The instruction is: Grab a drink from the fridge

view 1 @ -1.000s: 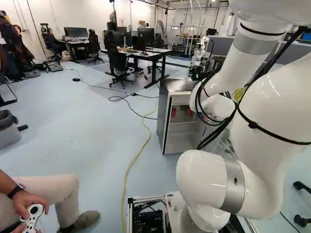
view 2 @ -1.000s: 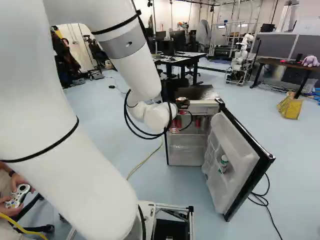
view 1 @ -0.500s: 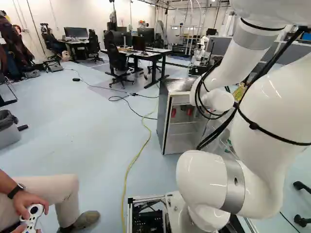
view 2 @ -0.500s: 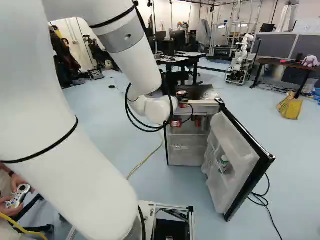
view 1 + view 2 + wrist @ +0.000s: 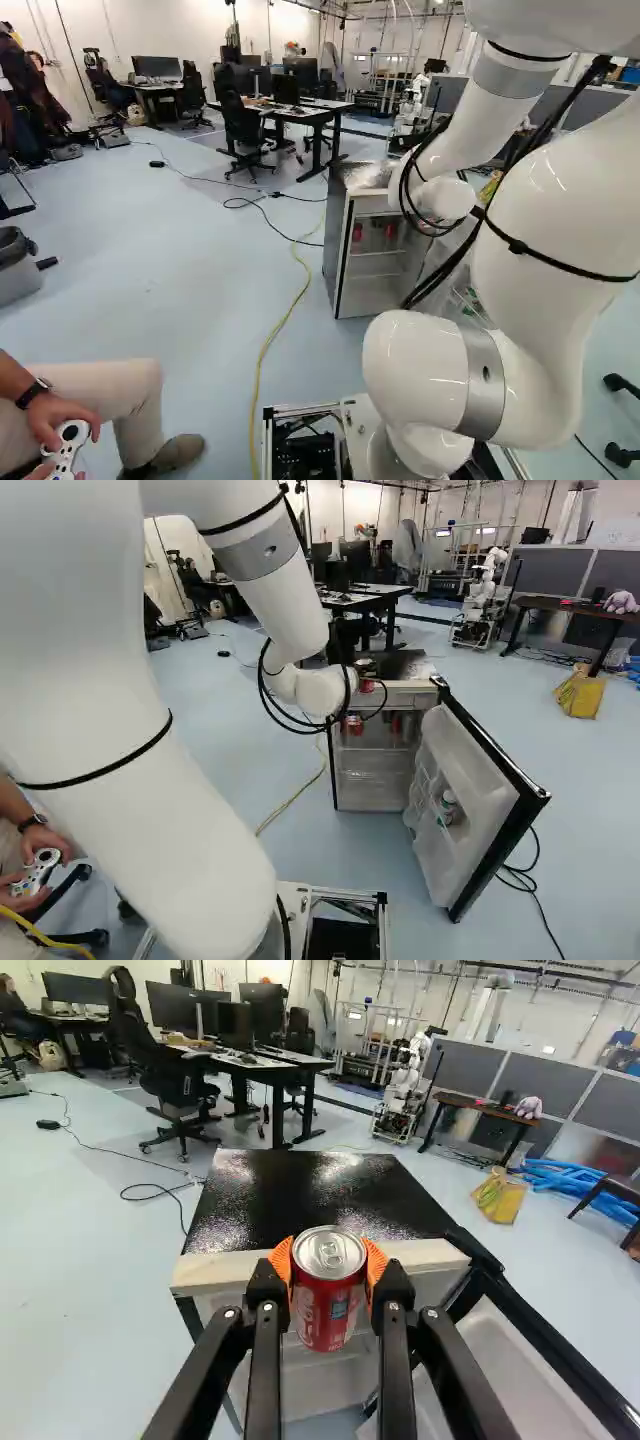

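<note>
In the right base view my gripper (image 5: 366, 667) shows small behind the white wrist, in front of the fridge's upper edge, with a red can (image 5: 367, 686) there. The wrist view shows the gripper (image 5: 330, 1258) shut on that can (image 5: 327, 1305), an orange pad against each side. The can stands upright between the fingers, its silver lid showing. Beyond it lies the fridge's black top (image 5: 300, 1190). The fridge door (image 5: 490, 790) is open. More red cans (image 5: 357, 232) sit on an upper shelf inside, partly hidden by the arm in the right base view.
A green-and-white bottle (image 5: 447, 807) sits in the door's rack. Behind the fridge stand desks (image 5: 270, 1065) and chairs. Another robot (image 5: 482, 600) is farther back. A yellow cable (image 5: 283, 325) runs along the floor left of the fridge.
My arm has risen somewhat, and the gripper has gone up with the held can, which is higher against the fridge front. The base and the fridge have not moved.
</note>
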### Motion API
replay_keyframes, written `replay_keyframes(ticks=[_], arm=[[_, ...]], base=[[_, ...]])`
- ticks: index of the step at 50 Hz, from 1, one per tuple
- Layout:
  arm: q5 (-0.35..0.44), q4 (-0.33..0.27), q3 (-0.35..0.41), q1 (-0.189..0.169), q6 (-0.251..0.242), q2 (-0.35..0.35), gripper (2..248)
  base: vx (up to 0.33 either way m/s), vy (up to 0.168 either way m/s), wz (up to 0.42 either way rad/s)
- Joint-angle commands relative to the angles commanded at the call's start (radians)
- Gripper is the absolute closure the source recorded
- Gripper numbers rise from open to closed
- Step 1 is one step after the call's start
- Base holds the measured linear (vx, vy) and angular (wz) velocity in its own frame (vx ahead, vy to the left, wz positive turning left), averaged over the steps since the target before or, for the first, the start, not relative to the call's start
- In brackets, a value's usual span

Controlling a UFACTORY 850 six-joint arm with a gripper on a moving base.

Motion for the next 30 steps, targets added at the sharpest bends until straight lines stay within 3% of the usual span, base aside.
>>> replay_keyframes(ticks=[30], arm=[[-0.002, 0.0, -0.085, 0.02, 0.0, -0.08, 158]], base=[[0.0, 0.0, 0.0]])
